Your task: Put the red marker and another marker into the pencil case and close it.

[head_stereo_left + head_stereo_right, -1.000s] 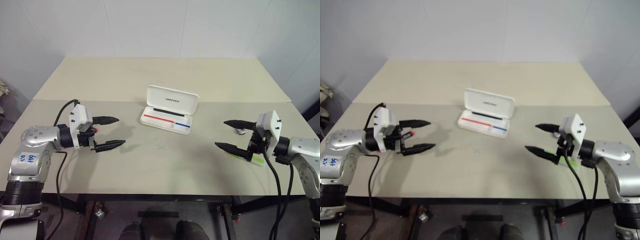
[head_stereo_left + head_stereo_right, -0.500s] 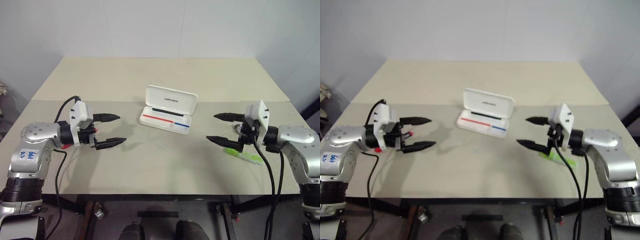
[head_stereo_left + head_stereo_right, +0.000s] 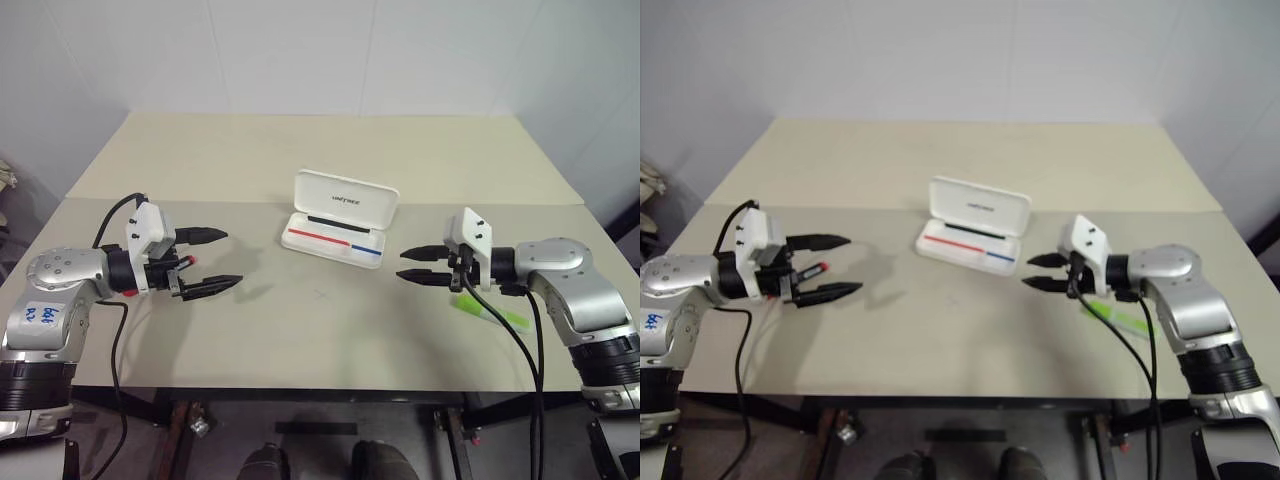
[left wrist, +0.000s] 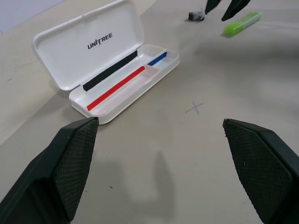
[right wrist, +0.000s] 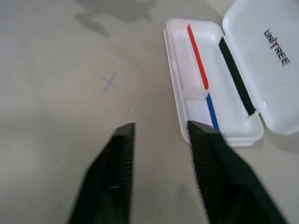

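Note:
The white pencil case lies open in the middle of the table, lid raised at the back, nothing in its tray. The light-green marker lies on the table just right of my right gripper. That gripper hovers right of the case, jaws narrowed but apart, nothing between them. My left gripper stands wide open and empty, left of the case. The red marker's red end shows behind the left fingers' bases; its barrel is hidden.
A small grey object sits on the table near the green marker. A faint cross mark lies in front of the case. The table's front edge runs close below both arms.
My right gripper has swung left towards the case, leaving the green marker on the table, and its jaws have narrowed. The left gripper has shifted slightly left, away from the case.

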Controlling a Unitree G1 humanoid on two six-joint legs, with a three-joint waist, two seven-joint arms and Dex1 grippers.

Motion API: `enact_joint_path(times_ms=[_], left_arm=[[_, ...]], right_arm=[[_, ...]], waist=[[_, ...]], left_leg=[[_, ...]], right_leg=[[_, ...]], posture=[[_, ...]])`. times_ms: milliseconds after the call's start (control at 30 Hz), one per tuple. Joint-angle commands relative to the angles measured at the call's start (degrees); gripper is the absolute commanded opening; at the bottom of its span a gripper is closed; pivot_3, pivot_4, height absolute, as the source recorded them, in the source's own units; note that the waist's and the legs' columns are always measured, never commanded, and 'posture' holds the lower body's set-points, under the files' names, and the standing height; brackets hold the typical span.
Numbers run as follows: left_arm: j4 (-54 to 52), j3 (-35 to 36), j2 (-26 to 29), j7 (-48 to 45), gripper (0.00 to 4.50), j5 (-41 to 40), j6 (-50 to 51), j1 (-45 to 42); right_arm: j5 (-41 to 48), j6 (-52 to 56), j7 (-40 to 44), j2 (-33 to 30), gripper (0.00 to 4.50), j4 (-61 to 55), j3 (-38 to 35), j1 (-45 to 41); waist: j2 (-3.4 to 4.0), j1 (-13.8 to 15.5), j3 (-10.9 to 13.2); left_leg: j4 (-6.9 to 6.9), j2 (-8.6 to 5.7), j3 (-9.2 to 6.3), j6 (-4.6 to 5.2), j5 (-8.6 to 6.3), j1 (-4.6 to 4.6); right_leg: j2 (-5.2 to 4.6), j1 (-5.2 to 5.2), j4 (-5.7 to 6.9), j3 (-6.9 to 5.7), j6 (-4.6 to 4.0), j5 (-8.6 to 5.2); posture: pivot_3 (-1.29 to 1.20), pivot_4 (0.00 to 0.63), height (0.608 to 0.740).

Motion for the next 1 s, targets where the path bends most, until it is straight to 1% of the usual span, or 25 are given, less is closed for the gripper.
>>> enact_joint_path(times_ms=[33, 100, 200, 267, 400, 500, 767, 1000], left_arm=[[-2.5, 1.69, 1.51, 1.02, 4.5, 0.02, 0.41, 0.78], [-2.51, 1.55, 1.73, 1.42, 4.5, 0.27, 0.52, 0.75], [-2.17, 1.31, 2.1, 2.44, 4.5, 0.94, 0.87, 0.04], [-2.14, 0.9, 2.33, 3.55, 4.5, 1.6, 1.45, -0.41], [-2.5, 0.61, 2.42, 5.38, 4.5, 2.35, 2.51, -0.56], [-3.04, 0.8, 2.4, 6.08, 4.5, 2.34, 3.32, -0.02], [-5.78, 2.15, 2.65, 6.89, 4.5, 1.52, 5.08, 2.7], [-7.88, 2.88, 2.43, 7.78, 4.5, 0.91, 6.24, 3.87]], right_arm=[[-2.28, -1.3, 1.0, 2.18, 1.73, 1.58, 2.68, -3.42], [-3.47, -1.72, 1.54, 2.85, 1.73, 3.35, 3.53, -4.82], [-6.48, -2.09, 1.98, 4.91, 1.73, 7.81, 6.25, -9.1], [-8.89, -2.37, 2.31, 7.3, 1.73, 11.41, 8.89, -12.75], [-11.79, -3.22, 2.16, 11.18, 1.73, 16.92, 11.08, -17.44], [-13.43, -4.44, 2.61, 12.86, 1.73, 20.51, 11.74, -19.6], [-18.17, -9.85, 2.09, 16.95, 1.73, 32.13, 12.97, -24.72], [-22.0, -14.08, 0.72, 18.84, 1.73, 42.21, 12.85, -28.38]], waist=[[0.0, -0.36, 0.0], [0.0, -0.45, 0.0], [0.0, -0.65, 0.0], [0.0, -1.02, 0.0], [0.0, -1.18, 0.0], [0.0, -1.15, 0.0], [0.0, -1.22, 0.0], [0.0, -1.3, 0.0]], left_leg=[[0.0, 0.0, 0.0, -0.01, 0.0, 0.0], [0.0, 0.02, 0.0, -0.03, 0.01, -0.01], [0.0, 0.03, 0.0, -0.03, 0.02, -0.01], [0.01, 0.03, -0.02, -0.02, 0.01, 0.0], [-0.02, 0.03, -0.03, -0.04, 0.03, -0.01], [-0.11, 0.08, -0.01, -0.06, 0.04, -0.05], [-0.15, 0.08, -0.01, -0.02, -0.01, -0.09], [-0.21, 0.11, -0.01, -0.05, 0.01, -0.08]], right_leg=[[0.01, -0.01, 0.01, 0.0, 0.0, 0.0], [0.01, -0.04, 0.06, 0.0, 0.0, 0.0], [-0.05, -0.04, 0.06, 0.02, 0.0, 0.0], [-0.07, -0.03, 0.06, 0.03, 0.0, 0.0], [-0.01, -0.09, 0.11, 0.03, 0.0, 0.0], [-0.02, -0.12, 0.25, 0.02, 0.0, 0.0], [-0.06, -0.12, 0.11, 0.03, 0.0, 0.0], [-0.06, -0.14, 0.1, 0.03, 0.0, 0.0]], posture=[[0.0, 0.15, 0.74], [0.0, 0.15, 0.74], [0.0, 0.15, 0.74], [0.0, 0.15, 0.74], [0.0, 0.15, 0.74], [0.0, 0.15, 0.74], [0.0, 0.15, 0.74], [0.0, 0.15, 0.74]])
